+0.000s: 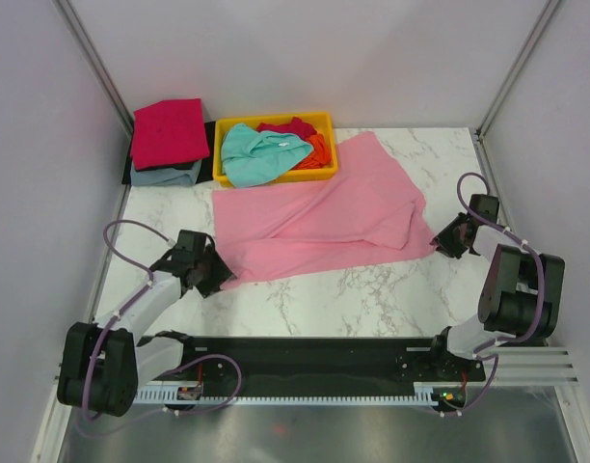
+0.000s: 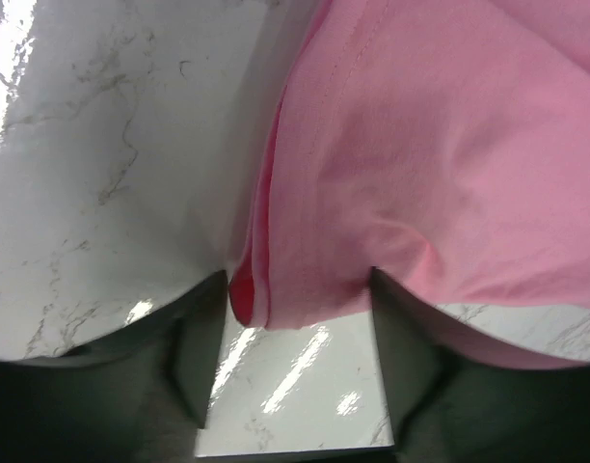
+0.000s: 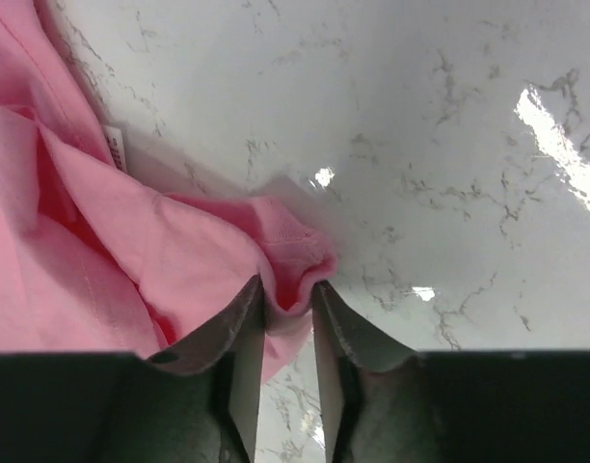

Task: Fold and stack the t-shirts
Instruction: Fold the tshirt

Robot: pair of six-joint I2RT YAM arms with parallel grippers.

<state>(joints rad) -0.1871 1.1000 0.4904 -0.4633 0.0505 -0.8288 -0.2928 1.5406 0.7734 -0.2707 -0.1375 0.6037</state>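
The pink t-shirt [image 1: 324, 217] is lying spread out but pretty rumpled across the middle of the marble surface [image 1: 372, 299], partly doubled over on itself. It stretches from left of centre almost to the right edge.

The left pincer [image 1: 210, 275] is parked low at the shirt's near-left corner. In the wrist view its fingers [image 2: 194, 367] stand wide apart, and the hemmed corner of the tee droops into the gap between them. The layers of the hem are visible there, but nothing is pinched, so that one's released.

The right pincer [image 1: 440, 238] is over at the shirt's right-hand corner, close to the right edge of the surface. Up close, its fingertips [image 3: 242, 338] are drawn in tight with only a narrow slot left. A bunched-up fold of pink fabric is wedged in that slot, so it looks clenched on the pink t-shirt. A small white label [image 3: 115, 147] shows on the cloth a bit further in.

The rest of the laundry is at the far edge. There's a yellow tray [image 1: 220, 154] holding a teal tee [image 1: 256, 154], a red tee [image 1: 290, 125] and an orange tee [image 1: 319, 149], all in a loose heap. The pink shirt's far edge runs just beside the tray. In the far-left corner a folded crimson tee [image 1: 170, 130] sits on top of a folded grey-blue tee [image 1: 165, 176], well apart from both pincers.
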